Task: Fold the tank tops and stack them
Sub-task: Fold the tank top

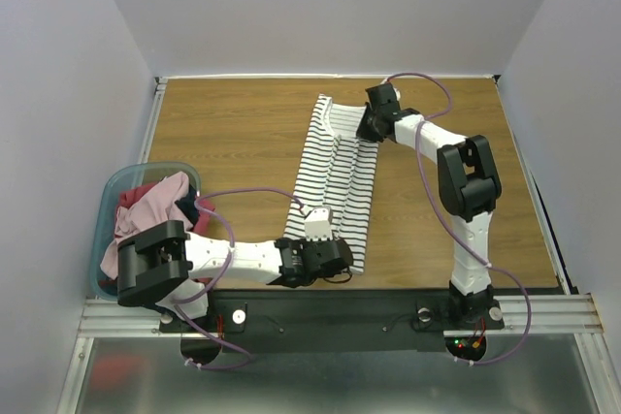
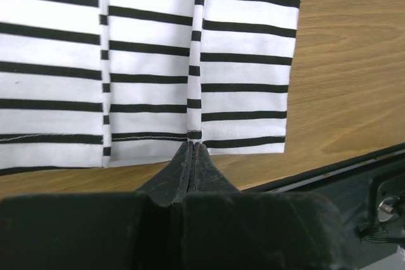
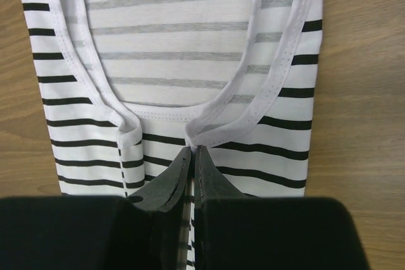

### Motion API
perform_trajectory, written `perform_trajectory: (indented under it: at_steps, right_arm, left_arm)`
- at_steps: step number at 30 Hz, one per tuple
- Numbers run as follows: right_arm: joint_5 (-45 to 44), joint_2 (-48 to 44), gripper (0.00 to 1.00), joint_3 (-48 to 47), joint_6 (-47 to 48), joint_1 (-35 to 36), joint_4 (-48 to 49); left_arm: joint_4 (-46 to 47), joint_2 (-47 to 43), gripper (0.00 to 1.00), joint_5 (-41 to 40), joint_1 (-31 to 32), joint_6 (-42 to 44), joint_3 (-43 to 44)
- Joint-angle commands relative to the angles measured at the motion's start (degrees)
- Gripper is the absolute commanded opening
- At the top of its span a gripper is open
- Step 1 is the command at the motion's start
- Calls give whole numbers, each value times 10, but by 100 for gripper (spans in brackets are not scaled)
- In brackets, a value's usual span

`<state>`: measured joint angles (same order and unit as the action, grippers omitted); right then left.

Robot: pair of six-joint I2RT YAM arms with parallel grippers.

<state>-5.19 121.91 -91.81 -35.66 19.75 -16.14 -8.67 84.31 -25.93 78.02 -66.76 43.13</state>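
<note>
Left tool [image 2: 192, 148] pinches striped tank top [image 2: 152, 61] hem; right tool [image 3: 193, 151], neckline.

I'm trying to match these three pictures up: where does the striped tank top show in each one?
Top view: striped tank top lies lengthwise, centre of picture.
Left wrist view: its hem end fills the upper left.
Right wrist view: its neckline end fills the middle.
Shared landmark: the wooden table beside it.

Striped tank top [image 1: 335, 176] flat, folded narrow
</note>
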Motion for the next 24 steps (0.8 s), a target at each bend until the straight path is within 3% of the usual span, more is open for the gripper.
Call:
perform_trajectory:
  at_steps: [1,24]
  right_arm:
    - [-21,7,0,-41,-13,13,11]
    - [-12,68,0,-103,-24,37,6]
  left_arm:
    - [-41,-32,0,-27,-1,-38,-16]
    - [-79,-76,0,-33,-15,-72,-53]
